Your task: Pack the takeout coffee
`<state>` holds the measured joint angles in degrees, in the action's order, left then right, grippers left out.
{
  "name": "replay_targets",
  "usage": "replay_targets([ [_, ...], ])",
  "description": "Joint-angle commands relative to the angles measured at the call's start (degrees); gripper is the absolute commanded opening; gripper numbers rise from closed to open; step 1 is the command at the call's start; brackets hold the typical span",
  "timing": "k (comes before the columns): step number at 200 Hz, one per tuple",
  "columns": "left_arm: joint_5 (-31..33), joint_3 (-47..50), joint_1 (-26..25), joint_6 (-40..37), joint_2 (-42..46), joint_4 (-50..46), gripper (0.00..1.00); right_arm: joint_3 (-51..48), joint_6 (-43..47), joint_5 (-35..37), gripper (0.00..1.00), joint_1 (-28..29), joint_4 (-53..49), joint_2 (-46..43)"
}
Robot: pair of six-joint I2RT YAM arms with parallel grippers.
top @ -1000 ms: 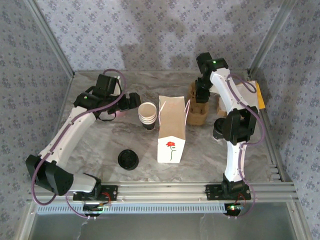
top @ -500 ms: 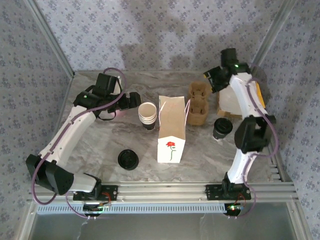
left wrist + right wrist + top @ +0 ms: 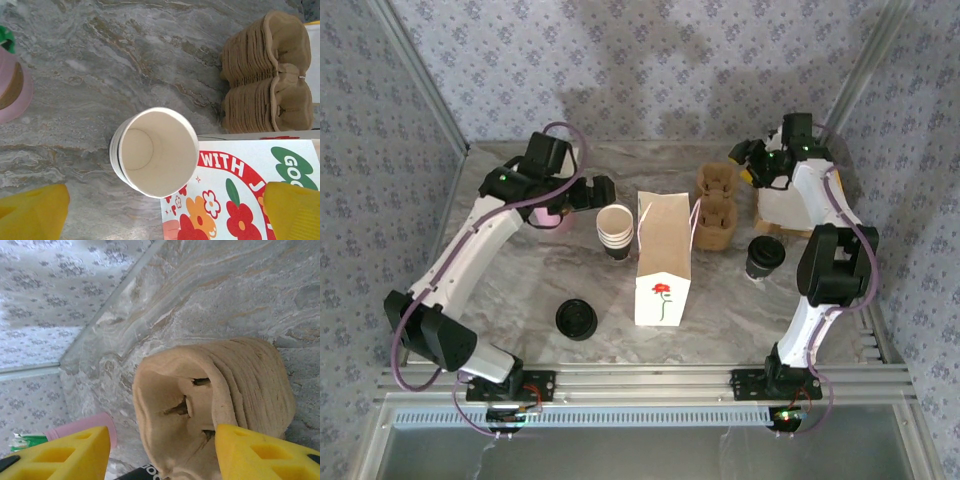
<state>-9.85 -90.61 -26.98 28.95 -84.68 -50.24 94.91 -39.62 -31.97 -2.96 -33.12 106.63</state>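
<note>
The takeout coffee (image 3: 764,257), a small black cup with a black lid, stands upright on the marble table right of the white paper bag (image 3: 663,262). My right gripper (image 3: 746,160) hovers at the back of the table, open, facing the top of the brown cup-carrier stack (image 3: 210,405). Its yellow fingers (image 3: 265,455) stand apart on either side of the stack's rim, and nothing is held. My left gripper (image 3: 596,192) is open above the stack of lidless cream cups (image 3: 155,150), its yellow fingertips (image 3: 32,212) wide apart.
A loose black lid (image 3: 576,319) lies front left. A pink cup (image 3: 12,85) stands behind the left arm. The carrier stack (image 3: 715,207) sits right of the bag. A white and yellow flat pack (image 3: 790,205) lies at the back right. Metal frame posts edge the table.
My right arm swung off the carrier stack to the back right, uncovering the coffee, and now faces the stack from the right. My left gripper rose and shifted slightly toward the lidless cups.
</note>
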Motion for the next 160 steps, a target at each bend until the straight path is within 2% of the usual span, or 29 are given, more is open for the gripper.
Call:
replay_targets([
  [1,-0.54,-2.83,-0.94,-0.35,-1.49,-2.41,0.99,-1.58,2.53,-1.12,0.58,-0.07,1.93,-0.19],
  [160,1.04,-8.17,-3.40,0.83,-5.04,-5.01,0.99,-4.68,3.19,-1.77,0.59,-0.57,3.48,1.39],
])
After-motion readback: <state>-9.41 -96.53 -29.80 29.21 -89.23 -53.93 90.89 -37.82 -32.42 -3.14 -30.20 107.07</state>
